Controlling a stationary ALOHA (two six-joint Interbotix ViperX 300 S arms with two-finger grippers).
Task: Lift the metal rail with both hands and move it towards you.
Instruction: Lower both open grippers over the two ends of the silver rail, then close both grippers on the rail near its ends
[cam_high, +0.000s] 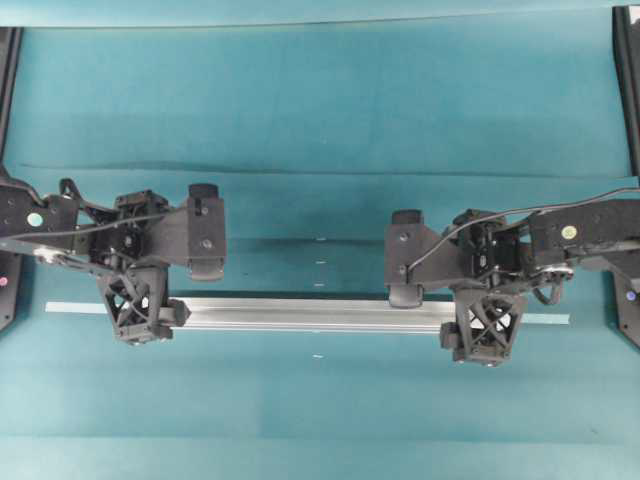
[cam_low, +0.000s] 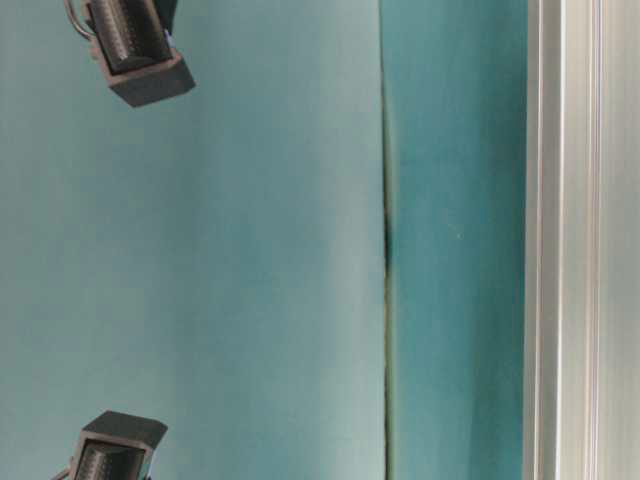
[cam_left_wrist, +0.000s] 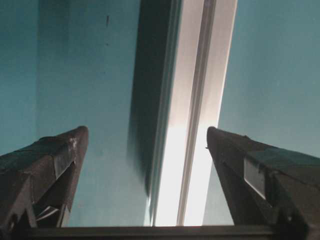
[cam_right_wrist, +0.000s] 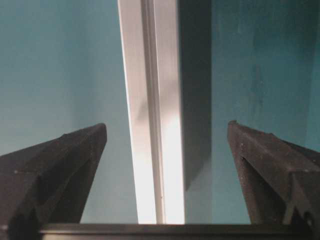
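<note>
The metal rail (cam_high: 320, 313) lies flat on the teal table, running left to right. My left gripper (cam_high: 140, 312) hangs over its left end and my right gripper (cam_high: 487, 322) over its right end. In the left wrist view the rail (cam_left_wrist: 200, 100) runs between the wide-apart fingers of the left gripper (cam_left_wrist: 145, 131), closer to the right finger (cam_left_wrist: 235, 160). In the right wrist view the rail (cam_right_wrist: 150, 100) passes between the right gripper's (cam_right_wrist: 166, 126) spread fingers with teal gaps on both sides. Both grippers are open and neither grips the rail. The table-level view shows the rail (cam_low: 560, 240) at the right.
A thin pale tape strip (cam_high: 70, 307) sticks out past both rail ends. Black frame posts (cam_high: 8, 60) (cam_high: 630, 80) stand at the table's far corners. A seam (cam_low: 385, 250) crosses the teal mat. Small white marks (cam_high: 320, 262) sit behind the rail's middle.
</note>
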